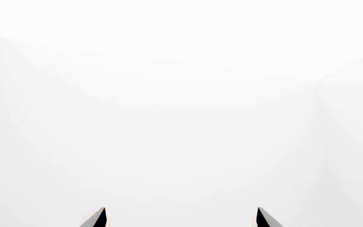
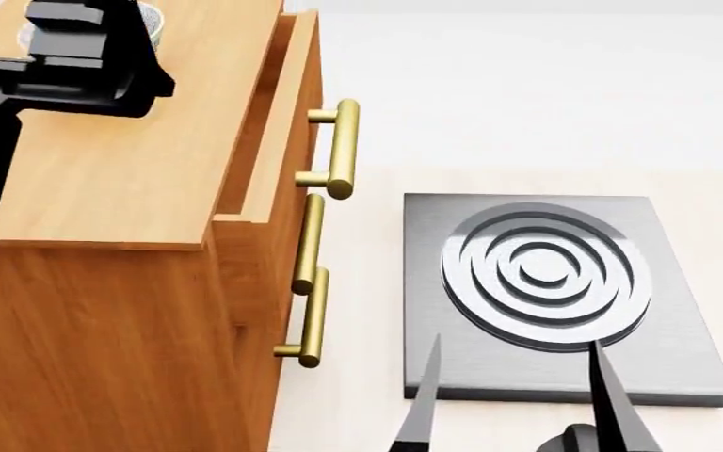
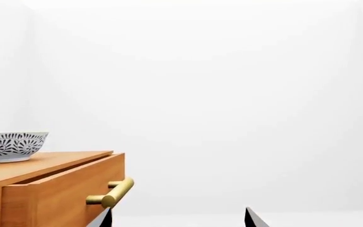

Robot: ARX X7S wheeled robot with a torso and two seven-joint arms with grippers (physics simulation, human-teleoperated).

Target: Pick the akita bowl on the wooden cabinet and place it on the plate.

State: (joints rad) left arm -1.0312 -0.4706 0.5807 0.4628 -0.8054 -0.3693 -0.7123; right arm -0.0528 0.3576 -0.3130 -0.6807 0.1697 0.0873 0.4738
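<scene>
We see our right gripper (image 2: 519, 395) at the bottom edge of the head view, its two dark tapered fingers standing well apart with nothing between them; they hang over the near edge of a flat grey square slab (image 2: 462, 363) bearing raised concentric silver rings. In the right wrist view the same gripper (image 3: 178, 218) shows only two dark fingertips, again apart and empty. Our left gripper (image 1: 181, 217) shows two black fingertips in its wrist view, spread wide against blank white, holding and touching nothing. In the head view the black left arm (image 2: 72, 56) rises over the far left corner of the cabinet top.

The large orange-brown wooden cabinet (image 2: 123, 160) fills the left of the head view. Its top drawer stands slightly pulled out, and brass cylindrical bar handles (image 2: 336, 151) run down its front. The floor is pale cream and the walls are plain white.

The small round akita bowl (image 3: 12, 146), white with a dense dark blue floral pattern, sits upright on the cabinet top toward its far left corner. In the head view only a sliver of it (image 2: 153, 17) shows just behind the left arm; we cannot tell whether they touch. It lies well apart from the right gripper.
</scene>
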